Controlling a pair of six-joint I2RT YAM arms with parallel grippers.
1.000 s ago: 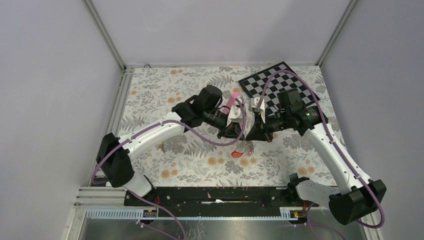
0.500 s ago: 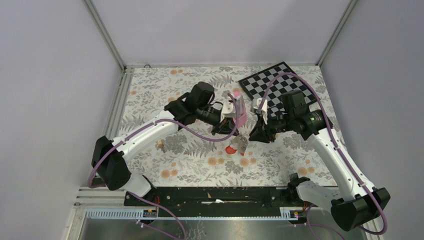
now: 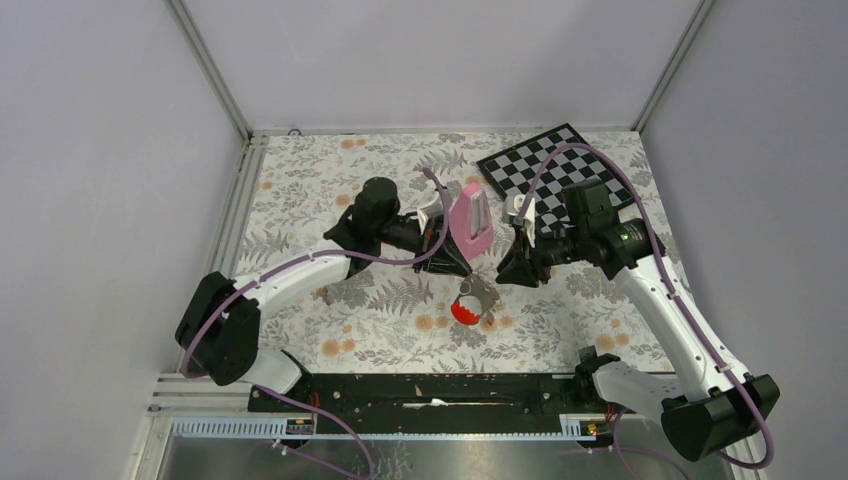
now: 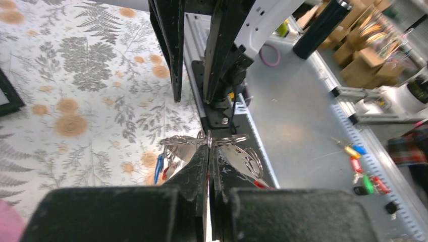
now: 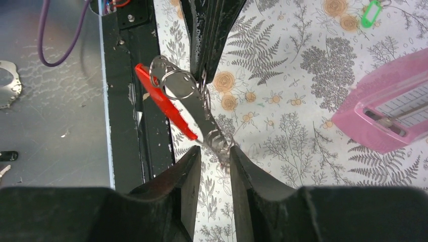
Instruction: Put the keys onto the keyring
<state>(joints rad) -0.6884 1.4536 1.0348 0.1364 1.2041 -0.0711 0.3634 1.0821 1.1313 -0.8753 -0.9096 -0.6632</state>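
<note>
Keyring: the large D-shaped keyring (image 5: 194, 110), thick grey on one side with a red curved bar (image 5: 164, 101) on the other, sits between the tips of the two end effectors. From above it shows at mid-table (image 3: 473, 300), in front of the pink pyramid.
Rings on it: silver wire rings (image 5: 176, 83) are looped on the grey side, and a small wire coil (image 5: 220, 140) sits at its other end.
Keyring contact with table: none, it is lifted off the cloth.
Left end effector: the left end effector (image 4: 208, 146) is pinched tight, with no gap between its black fingers, on the silver wire rings, which stick out to either side of the tips. The grey side of the keyring shows just beyond.
Right end effector: the right end effector (image 5: 216, 151) has its jaws a narrow way apart. The wire coil lies at the mouth of the gap, but I cannot tell whether the fingers touch it.
Pink pyramid: a pink metronome-shaped pyramid (image 3: 471, 222) stands upright between the two wrists, just behind the keyring.
Table: a table (image 3: 300, 180) covered in grey fern and orange flower print.
Checkerboard: a black and white chequered board (image 3: 545, 170) lies at the far right corner.
Small tags: a green plastic tag (image 5: 371, 12) lies on the cloth, apart from the keyring, and a blue tag hangs at the keyring's wire rings.
</note>
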